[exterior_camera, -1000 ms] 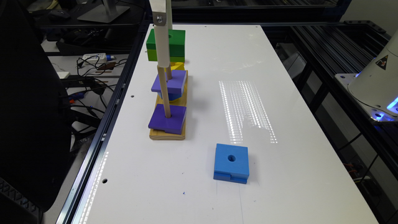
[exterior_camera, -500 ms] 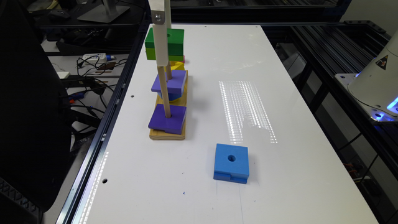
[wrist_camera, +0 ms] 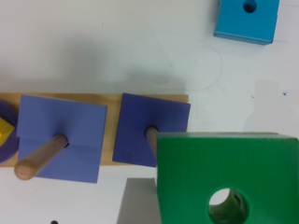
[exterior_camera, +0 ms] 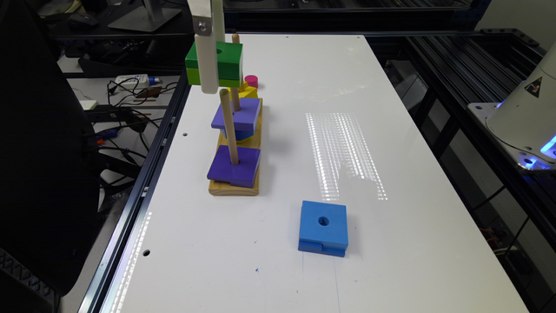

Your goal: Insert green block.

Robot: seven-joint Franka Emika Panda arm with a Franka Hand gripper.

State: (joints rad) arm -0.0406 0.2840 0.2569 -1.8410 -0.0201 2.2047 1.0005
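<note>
The green block (exterior_camera: pixel 226 61), dark green over lime with a round centre hole, hangs in the air above the near end of the wooden peg stand (exterior_camera: pixel 234 188). My gripper (exterior_camera: pixel 213 65) is shut on it, and one grey finger (wrist_camera: pixel 136 203) lies against its side. In the wrist view the green block (wrist_camera: pixel 229 163) is close to the camera and covers part of the near peg (wrist_camera: pixel 150 137). The near peg (exterior_camera: pixel 229 128) rises from a purple block (exterior_camera: pixel 233 165). A second purple block (exterior_camera: pixel 236 114) sits higher on the middle peg. The far peg's tip (exterior_camera: pixel 236 38) shows behind the green block.
A blue square block (exterior_camera: pixel 323 226) with a hole lies flat on the white table (exterior_camera: pixel 391 130), nearer the camera and to the exterior view's right of the stand. A yellow piece (exterior_camera: pixel 245 91) and a pink cylinder (exterior_camera: pixel 251 81) sit at the stand's far end. Cables crowd the table's left edge.
My gripper has carried the green block a little toward the exterior view's left. The blocks on the stand and the blue block have not moved.
</note>
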